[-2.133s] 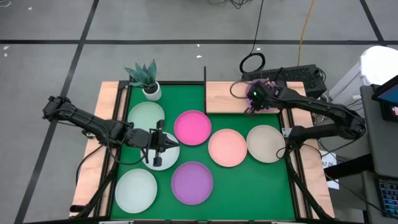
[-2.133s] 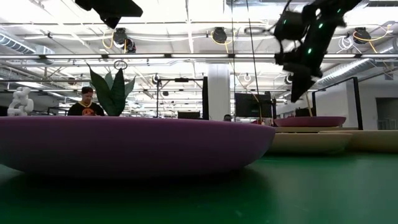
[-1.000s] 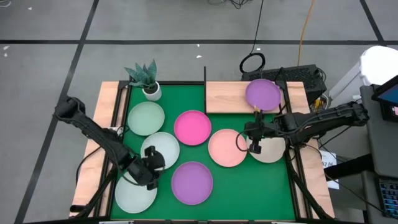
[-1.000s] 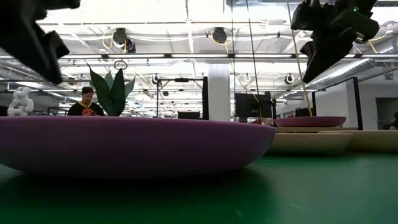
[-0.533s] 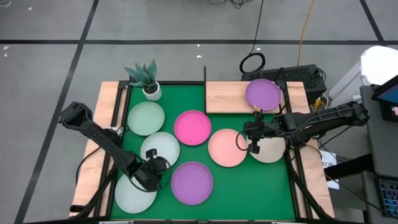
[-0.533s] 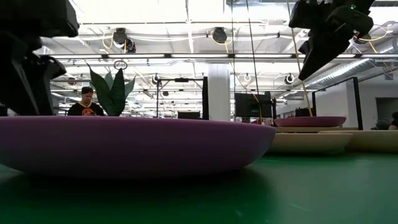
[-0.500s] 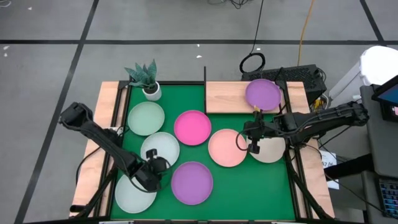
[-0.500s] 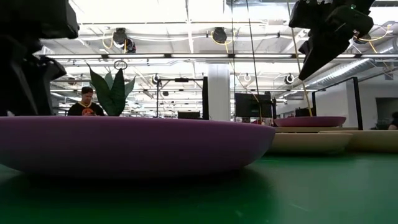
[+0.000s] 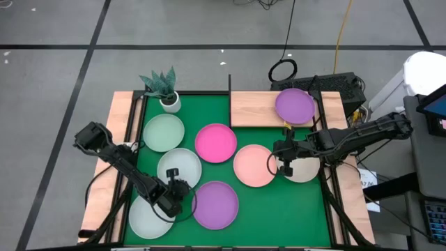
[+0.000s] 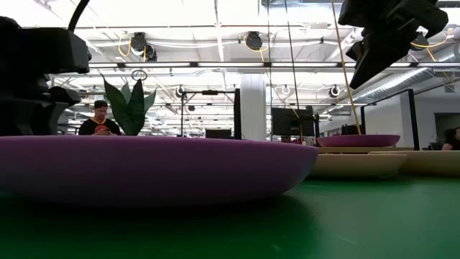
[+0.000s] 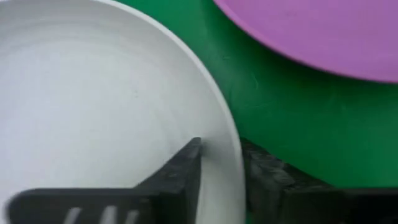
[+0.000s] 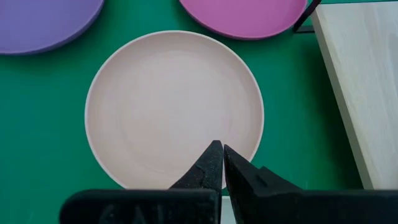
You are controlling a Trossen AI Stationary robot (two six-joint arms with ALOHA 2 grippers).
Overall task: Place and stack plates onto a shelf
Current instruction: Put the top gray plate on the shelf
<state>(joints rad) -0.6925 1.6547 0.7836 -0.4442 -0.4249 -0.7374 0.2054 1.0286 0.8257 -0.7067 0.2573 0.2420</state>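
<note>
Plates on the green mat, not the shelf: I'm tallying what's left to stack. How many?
7: mint by the plant pot, white nearer, white at the left hand, hot pink, purple, salmon, beige partly under the right arm. None seems hidden.

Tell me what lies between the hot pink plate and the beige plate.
In the high view, the salmon plate lies between the hot pink plate and the beige plate, with the right gripper above where salmon meets beige.
</note>
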